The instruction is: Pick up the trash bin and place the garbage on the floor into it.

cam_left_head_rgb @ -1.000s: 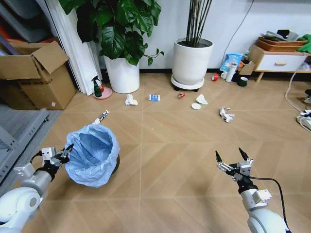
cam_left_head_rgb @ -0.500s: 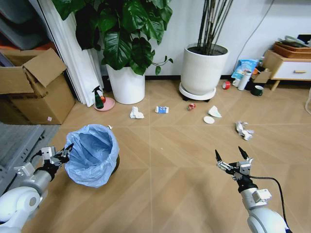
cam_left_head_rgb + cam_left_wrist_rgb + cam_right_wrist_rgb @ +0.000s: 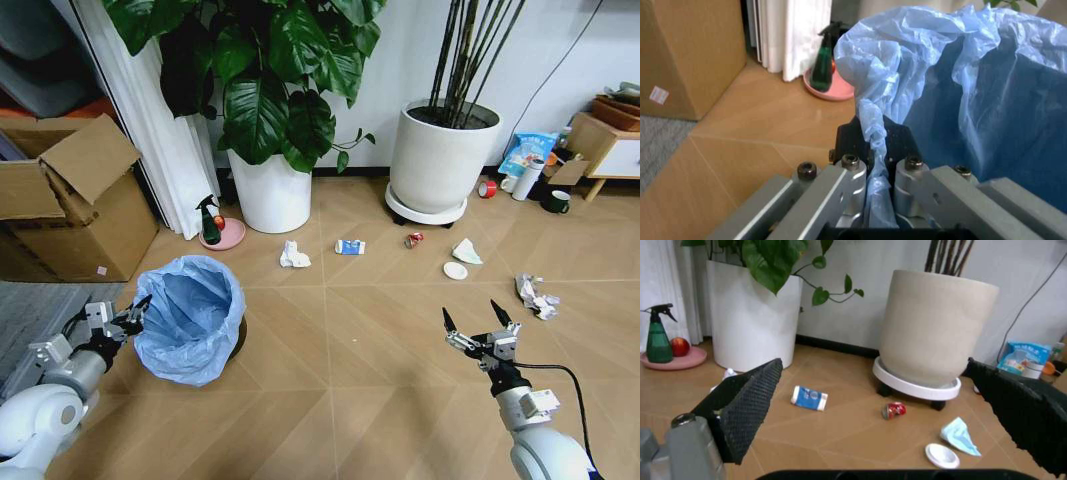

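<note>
left gripper (image 3: 133, 312) clamped on the bag rim of the bin (image 3: 190, 318), same grip as a second ago; left wrist view shows the blue plastic pinched between the closed fingers (image 3: 855, 186). bin is held at the robot's left front, same spot in view as before. right gripper (image 3: 476, 322) hovers low on the right, jaws wide apart, nothing in them, pose unchanged.

whole head view has shifted since the earlier frame, so the camera moved: litter now sits lower and more to the right in view, pots look bigger. garbage lies in a loose row ahead: paper wad (image 3: 294, 256), blue-white carton (image 3: 349, 247), red can (image 3: 414, 240), white lid (image 3: 455, 270) with a pale wrapper (image 3: 466, 251) just beside it, crumpled paper (image 3: 537, 296) farthest right. right wrist view also shows carton (image 3: 809, 398), can (image 3: 893, 410), lid (image 3: 941, 454). all litter well apart from the bin.
</note>
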Robot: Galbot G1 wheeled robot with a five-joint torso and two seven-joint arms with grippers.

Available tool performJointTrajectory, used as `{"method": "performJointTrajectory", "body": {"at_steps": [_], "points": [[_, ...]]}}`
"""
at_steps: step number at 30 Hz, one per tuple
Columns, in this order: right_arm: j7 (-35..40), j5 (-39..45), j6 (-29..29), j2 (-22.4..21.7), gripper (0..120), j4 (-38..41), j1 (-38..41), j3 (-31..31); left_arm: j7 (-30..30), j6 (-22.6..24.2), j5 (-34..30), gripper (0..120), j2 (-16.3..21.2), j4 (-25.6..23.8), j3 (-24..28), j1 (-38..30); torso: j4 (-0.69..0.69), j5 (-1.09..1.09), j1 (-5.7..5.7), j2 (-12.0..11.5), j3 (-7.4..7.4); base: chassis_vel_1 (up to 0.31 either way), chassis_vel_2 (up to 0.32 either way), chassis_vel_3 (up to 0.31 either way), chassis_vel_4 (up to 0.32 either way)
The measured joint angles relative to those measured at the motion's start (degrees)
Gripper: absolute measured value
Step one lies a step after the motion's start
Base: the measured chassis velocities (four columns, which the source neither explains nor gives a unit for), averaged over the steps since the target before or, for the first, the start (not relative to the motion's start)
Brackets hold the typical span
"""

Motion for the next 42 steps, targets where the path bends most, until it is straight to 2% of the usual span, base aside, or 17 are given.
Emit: {"method": "performJointTrajectory", "body": {"at_steps": [17,24,33,42], "points": [[-0.4,-0.2,1.0,0.0,100,0.1,0.0,0.2,-0.1,0.1,-0.1,0,-0.1,-0.1,0.1,-0.1,-0.01,-0.03,0.02,0.0,0.01,0.006,0.359,0.004,-0.354],[-1.0,-0.4,1.9,0.1,100,0.0,0.0,0.2,-0.1,0.1,-0.1,0,-0.1,-0.2,0.2,-0.1,0.01,0.02,0.02,0.0,0.02,-0.027,0.283,0.035,-0.253],[-1.1,-1.1,2.2,0.2,100,-0.2,0.0,0.2,-0.1,0.1,-0.1,0,-0.1,-0.2,0.3,-0.1,-0.02,0.0,0.02,0.0,0.02,-0.071,0.042,0.046,-0.034],[-1.1,-2.0,2.4,0.5,100,-0.2,-0.2,-0.5,-0.1,0.1,0.0,0,-0.3,-0.5,0.3,0.1,0.01,0.0,0.01,0.0,0.01,0.0,0.0,0.0,0.0]]}}
